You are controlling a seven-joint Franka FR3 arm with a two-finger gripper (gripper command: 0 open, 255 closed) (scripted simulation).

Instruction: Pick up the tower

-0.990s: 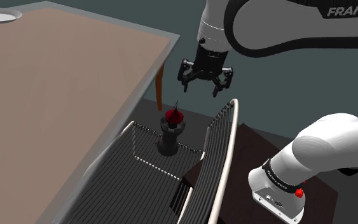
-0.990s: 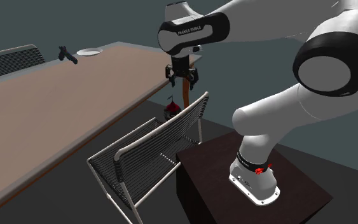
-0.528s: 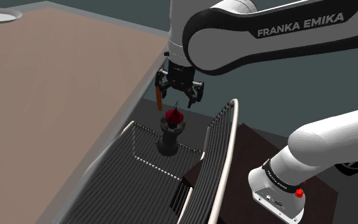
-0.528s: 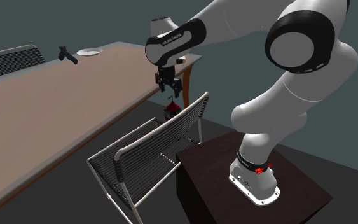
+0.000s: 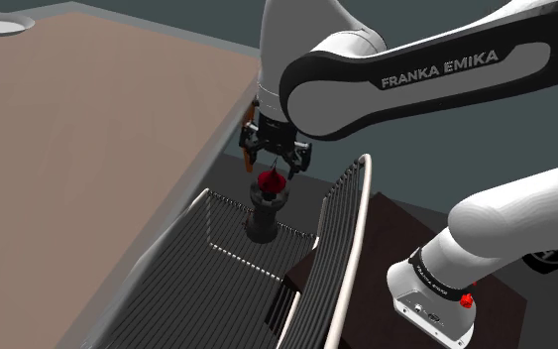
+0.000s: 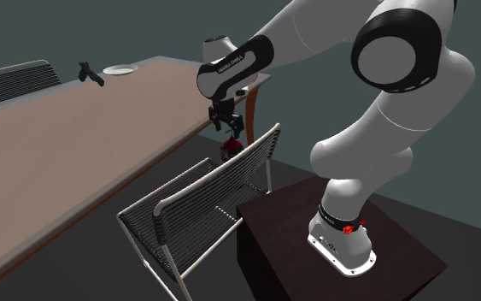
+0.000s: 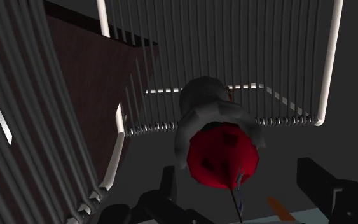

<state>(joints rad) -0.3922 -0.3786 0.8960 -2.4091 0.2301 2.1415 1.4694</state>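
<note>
The tower [image 5: 266,206] is a small dark turret with a red cap and a thin spike. It stands upright at the far end of a wire chair's seat [image 5: 197,288]. It also shows behind the chair's backrest [image 6: 229,148]. My black gripper [image 5: 274,164] hangs just above it, open, fingers pointing down on either side of the spike. From the hand, the red cap [image 7: 223,156] sits close between the two spread fingers of the gripper [image 7: 241,191], and neither finger touches it. In the second exterior view the gripper [image 6: 226,126] hovers right over the tower.
The chair's curved backrest [image 5: 338,243] rises close beside the tower, towards my stand [image 5: 490,302]. A long brown table [image 5: 88,129] borders the seat; its orange leg [image 5: 251,129] stands just behind the gripper. A white plate [image 6: 120,70] and a dark object [image 6: 90,73] lie at the table's far end.
The arm has swung down and towards the shoulder view's left, bringing the gripper from well above the chair to just over the tower. The fingers stayed open.
</note>
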